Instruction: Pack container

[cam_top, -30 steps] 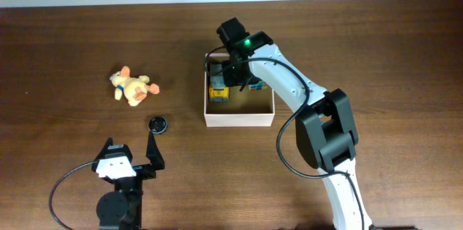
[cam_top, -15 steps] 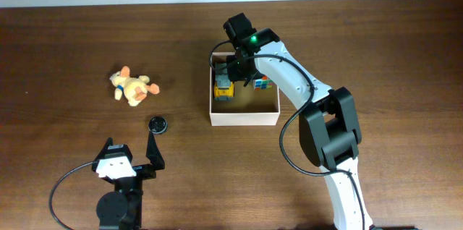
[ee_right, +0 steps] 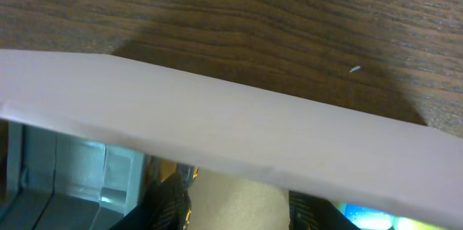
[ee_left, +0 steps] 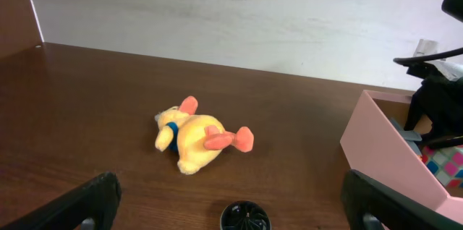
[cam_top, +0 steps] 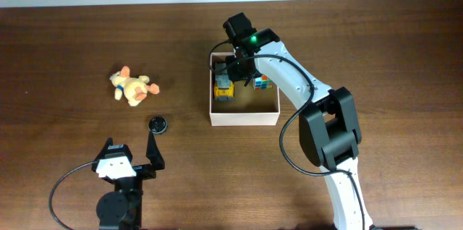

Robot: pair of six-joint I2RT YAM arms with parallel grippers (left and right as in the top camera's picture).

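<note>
The right arm (cam_top: 289, 78), from lower right to upper centre of the overhead frame, has white tubular links between bulky black joint housings. A green light (cam_top: 252, 40) glows near its wrist, and a thin black cable (cam_top: 283, 139) loops alongside. The left arm (cam_top: 116, 205), lower left, has a round black base and a white block. Its left hand (cam_top: 131, 142) has black fingers (ee_left: 90, 199).

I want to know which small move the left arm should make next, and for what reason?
Probably the open left claw should ease forward and down onto the small black round object just ahead of it. That object and the plush duck lie on the table outside the container, not yet packed, and the black one is nearer.
</note>
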